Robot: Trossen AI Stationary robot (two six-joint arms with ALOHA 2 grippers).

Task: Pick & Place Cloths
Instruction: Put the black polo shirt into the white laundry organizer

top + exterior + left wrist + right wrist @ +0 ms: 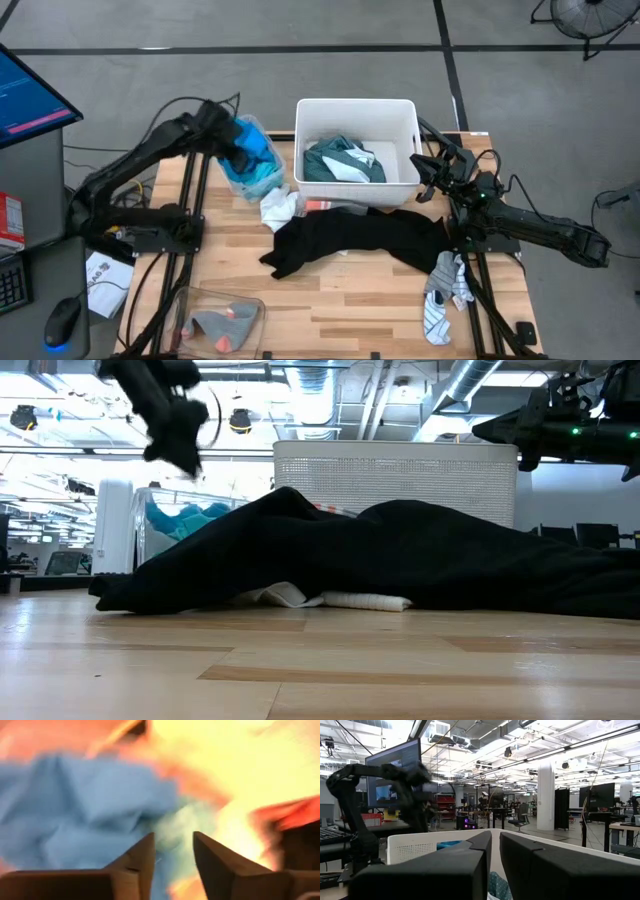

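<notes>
Bright overhead ceiling lights, heavy motion blur and yellow glare in the left wrist view (blue cloth point(75, 815) smeared), soft shadows on the bench point(350, 300).

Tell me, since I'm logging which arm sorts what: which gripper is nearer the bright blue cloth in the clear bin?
Left. The left gripper hangs right over the bright blue cloth at the table's back left. The right gripper sits across the table, beside the white tub.
</notes>
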